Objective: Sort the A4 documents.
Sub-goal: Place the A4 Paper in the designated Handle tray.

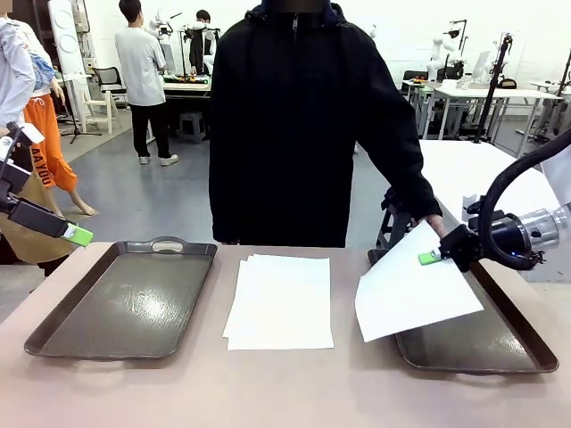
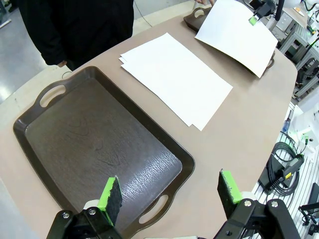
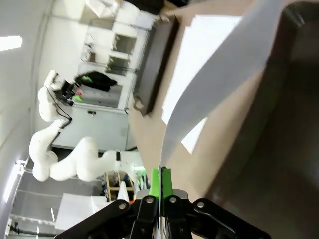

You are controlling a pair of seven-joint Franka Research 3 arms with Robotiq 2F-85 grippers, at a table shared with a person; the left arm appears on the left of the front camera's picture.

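Front view. At 9 o'clock, the left gripper [image 2: 169,191] hangs with jaws apart and empty near the left tray [image 1: 53,330]. At the table's centre lies a stack of A4 documents [image 1: 281,299]. At 3 o'clock, the right gripper [image 1: 430,258] is clamped on the upper edge of a single sheet [image 1: 410,294], tilted over the right tray [image 1: 526,352].

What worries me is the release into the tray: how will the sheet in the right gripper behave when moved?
Probably floppy: the held sheet, pinched at one edge by the right gripper, curves away from the pinch. Likely very light, so it may drift when released over the right tray. Being thin, it could crease at the pinch.
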